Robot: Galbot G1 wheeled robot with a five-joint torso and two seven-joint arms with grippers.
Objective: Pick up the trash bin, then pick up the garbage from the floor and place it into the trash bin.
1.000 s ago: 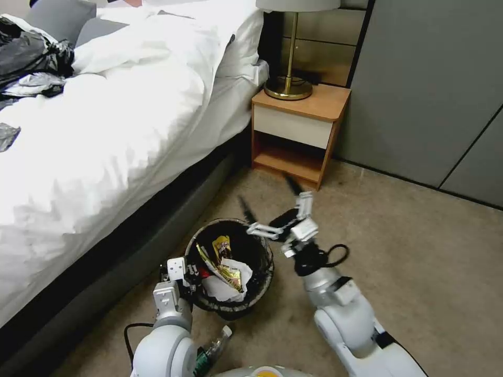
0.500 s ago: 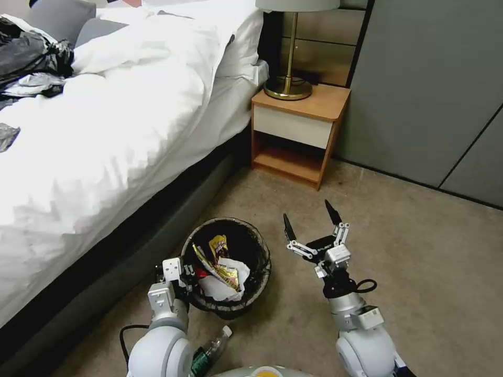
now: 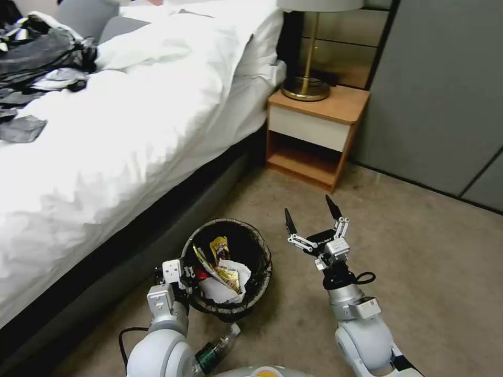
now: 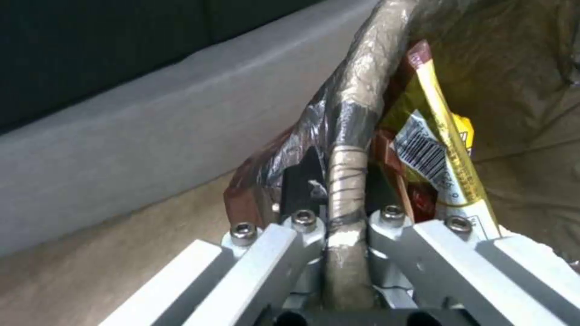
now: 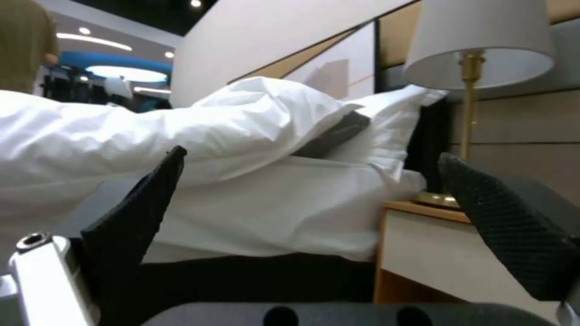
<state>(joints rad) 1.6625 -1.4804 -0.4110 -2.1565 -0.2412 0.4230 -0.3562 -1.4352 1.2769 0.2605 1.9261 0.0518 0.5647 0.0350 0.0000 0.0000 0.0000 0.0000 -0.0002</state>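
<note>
Since a second ago, the right gripper has been drawn back from above the trash bin and turned upright beside it; the whole head view has also shifted, so the camera itself has moved.

The trash bin, a small round bucket lined with a crinkled dark plastic bag folded over its rim, is held up off the beige carpet just beside the dark bed base. Inside it, glossy red and yellow snack wrappers are leaned against the wall, with a crumpled white tissue wad below them. In the left wrist view the bag-wrapped rim is shown as a rounded, wrinkled ridge, with a yellow wrapper bearing a barcode touching its inner side.

The left gripper is pressed onto the bin's near rim, its metal fingers closed either side of that ridge, pinching it.

The right gripper is held in the air on the bin's far side from the bed, its black, textured, pointed fingertips spread wide and holding nothing.

A clear bottle with a green label is lying on the carpet near the left arm. A wooden nightstand carrying a brass lamp is set well beyond the bin.
</note>
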